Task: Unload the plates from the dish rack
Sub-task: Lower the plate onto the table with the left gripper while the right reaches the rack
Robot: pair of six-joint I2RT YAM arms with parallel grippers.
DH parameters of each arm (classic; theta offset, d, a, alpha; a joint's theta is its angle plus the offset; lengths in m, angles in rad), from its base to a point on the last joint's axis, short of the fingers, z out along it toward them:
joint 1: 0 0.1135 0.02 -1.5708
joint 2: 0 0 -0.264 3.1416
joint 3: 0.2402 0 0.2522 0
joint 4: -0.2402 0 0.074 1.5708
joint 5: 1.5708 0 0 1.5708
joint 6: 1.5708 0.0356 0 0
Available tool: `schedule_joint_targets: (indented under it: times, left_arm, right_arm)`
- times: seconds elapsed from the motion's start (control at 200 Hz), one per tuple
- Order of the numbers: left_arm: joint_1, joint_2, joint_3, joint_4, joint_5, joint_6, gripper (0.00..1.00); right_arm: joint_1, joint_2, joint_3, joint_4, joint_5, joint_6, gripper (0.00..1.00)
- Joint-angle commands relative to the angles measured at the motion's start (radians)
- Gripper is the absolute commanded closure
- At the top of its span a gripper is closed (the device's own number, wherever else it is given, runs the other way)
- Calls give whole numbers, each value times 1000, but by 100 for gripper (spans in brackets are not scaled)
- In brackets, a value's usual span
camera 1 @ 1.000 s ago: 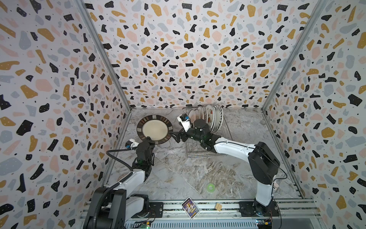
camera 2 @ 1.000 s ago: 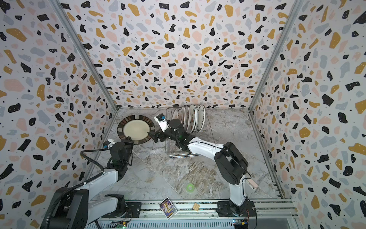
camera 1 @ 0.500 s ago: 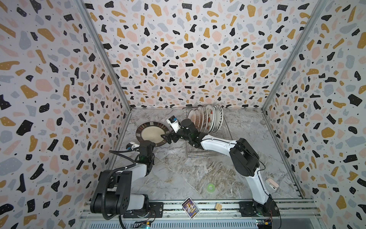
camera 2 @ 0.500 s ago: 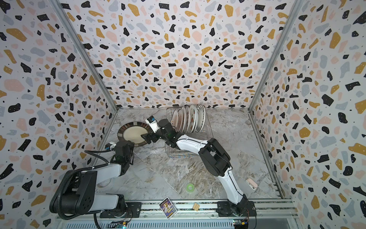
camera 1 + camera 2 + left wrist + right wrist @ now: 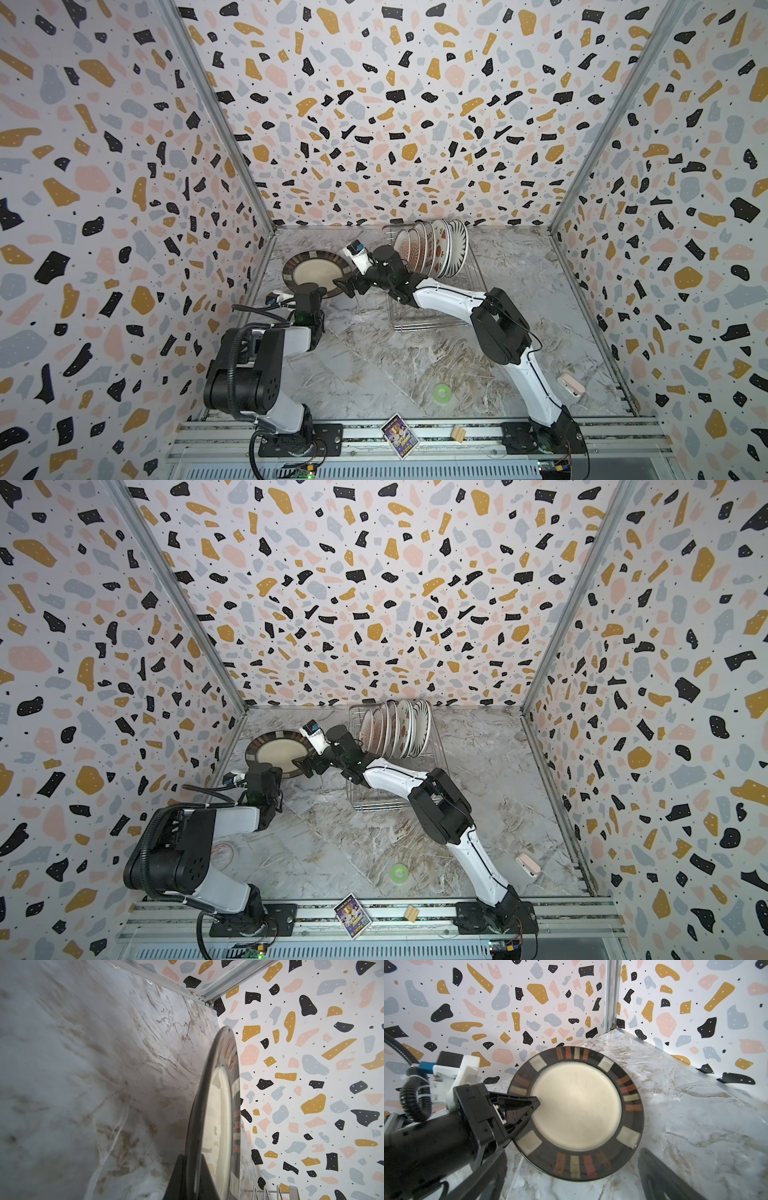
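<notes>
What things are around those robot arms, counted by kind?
White patterned ceramic plates, racked: about 6
Dark-rimmed cream round plate: 1
Silver wire dish rack: 1
Small green ring: 1
Printed card: 1
Wooden block: 1
Pink oblong object: 1
Total: about 12

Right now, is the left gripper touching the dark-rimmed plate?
Touching. The right wrist view shows the left gripper shut on the plate, its tip lying across the dark rim.
</notes>
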Motion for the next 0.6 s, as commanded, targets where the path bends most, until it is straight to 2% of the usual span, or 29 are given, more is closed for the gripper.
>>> schedule_joint_targets:
  times: [0.0,0.315,0.596]
  left_arm:
    - [7,13,78,195,-39,-16,100]
    - [16,119,154,184,-19,-30,100]
    - [27,220,174,224,-8,-113,100]
  right_arm:
    - [-10,17,57,-30,-20,-15,1]
    - [-26,72,120,-61,-33,-8,1]
    - [-24,52,69,-29,1,2,1]
